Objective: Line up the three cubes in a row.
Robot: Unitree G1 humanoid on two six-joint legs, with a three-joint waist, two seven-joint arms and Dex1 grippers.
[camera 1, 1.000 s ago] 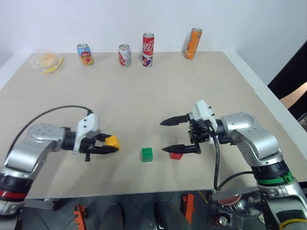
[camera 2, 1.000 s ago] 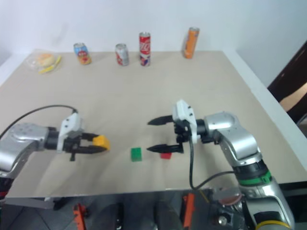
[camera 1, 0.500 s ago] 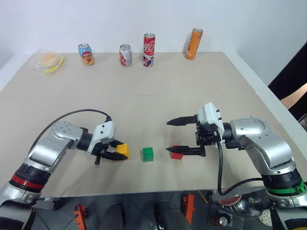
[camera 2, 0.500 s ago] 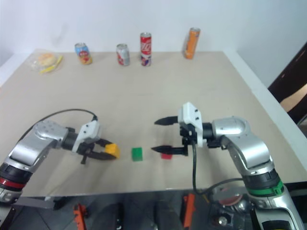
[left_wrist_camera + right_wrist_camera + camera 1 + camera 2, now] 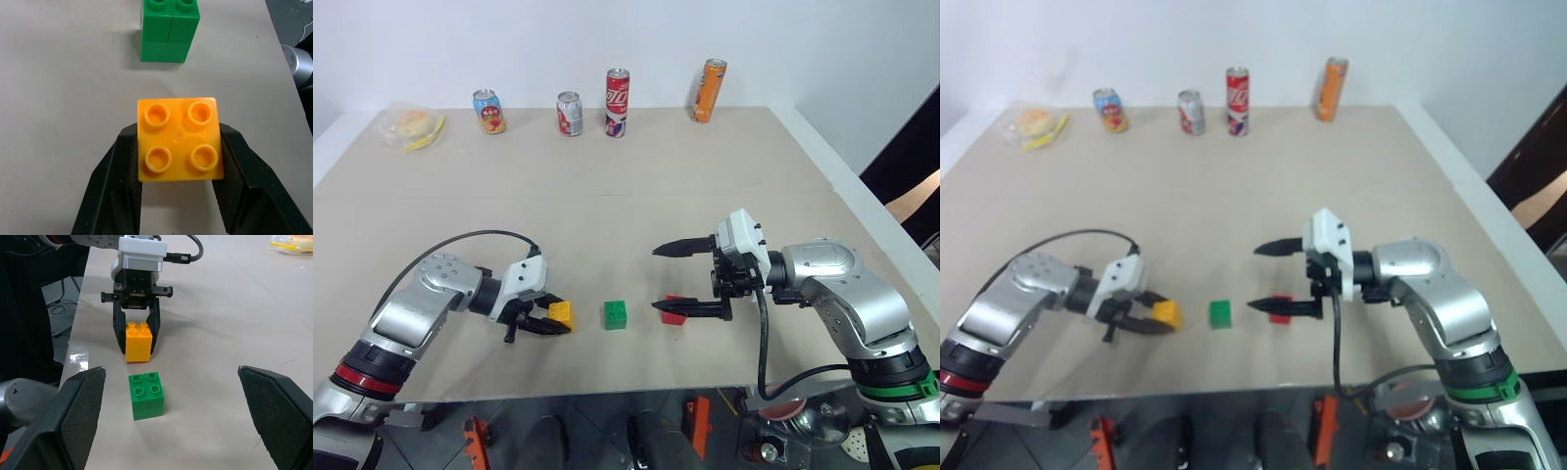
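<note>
progress: row nearly set, release left | left gripper (image 5: pixel 542 321) clamped on yellow-orange cube (image 5: pixel 561 313), at or just above the table, can't tell | green cube (image 5: pixel 615 313) just past its tips, red cube (image 5: pixel 674 309) under wide-open right gripper (image 5: pixel 679 278) | cubes studs-up, no long axis

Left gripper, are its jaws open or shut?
Shut on the yellow-orange cube: the left gripper has a jaw against each side.
</note>
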